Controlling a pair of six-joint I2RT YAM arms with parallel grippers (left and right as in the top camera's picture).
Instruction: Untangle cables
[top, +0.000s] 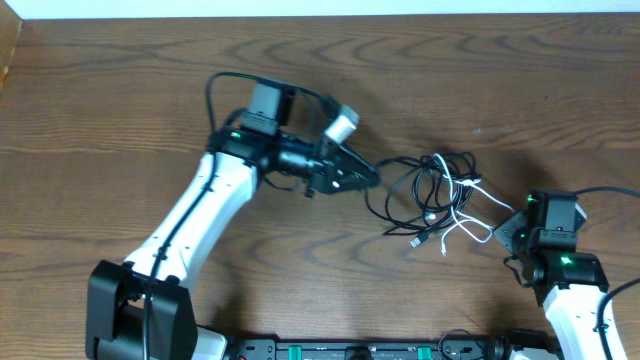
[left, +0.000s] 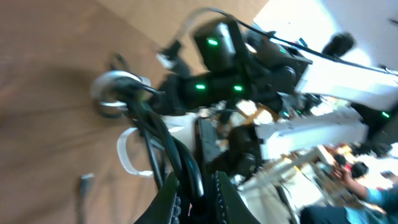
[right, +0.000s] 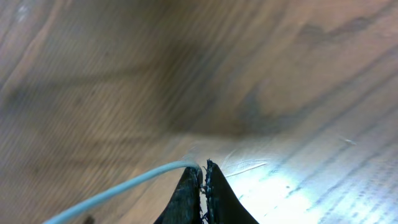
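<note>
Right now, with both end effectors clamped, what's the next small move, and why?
Probably ease the right end effector slowly away from the tangle. It is shut on the white cable, the left end effector holds black cable, and the tangle lies between them.

The left wrist view is blurred: the black cables (left: 155, 143) smear together, and which strand runs into the left hand (left: 196, 182) at 6 o'clock cannot be told. From the right wrist, the white cable (right: 118, 190) is cut off at 7 o'clock. Overhead, a USB plug end can be made out below the tangle.
</note>
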